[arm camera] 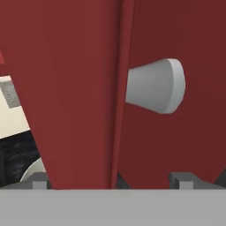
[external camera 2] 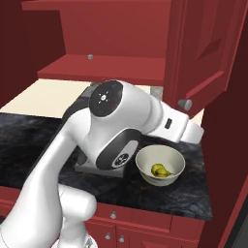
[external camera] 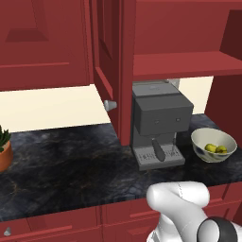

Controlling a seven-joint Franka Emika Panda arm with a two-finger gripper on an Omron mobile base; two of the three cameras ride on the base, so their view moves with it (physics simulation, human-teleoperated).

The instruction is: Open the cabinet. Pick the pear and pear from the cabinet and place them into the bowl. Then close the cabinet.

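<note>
Gripper (arm camera: 112,178) sits closest, jaws spread wide, nothing between them, tips right up against the edge of the right cabinet door (external camera 2: 203,53). Knob (arm camera: 155,86) of that door is just above the tips, on the door face, stem pointing sideways out from the panel.

Risk, my read: both pears already in the bowl, so the step left is closing the doors. Tips straddle the door edge rather than the knob; a push from here could slip off the edge or jam a finger into the gap beside the panel. A hard swing could also bang the door shut. The forearm is well clear of the bowl (external camera 2: 160,165), in front and higher up, but a low sweep may clip the rim and shove it along the counter (external camera: 71,165).

Bowl stands upright on the counter, mouth up, just right of the coffee machine (external camera: 158,125). Pears (external camera: 216,149) lie together inside it; too small to tell long axis or stem direction.

Past the coffee machine, the cabinet (external camera: 179,64) is above it w/ both doors swung out. Left door (external camera: 106,52) is edge-on to the left of the machine, long axis vertical, its knob facing left. Shelf inside looks bare.
</note>
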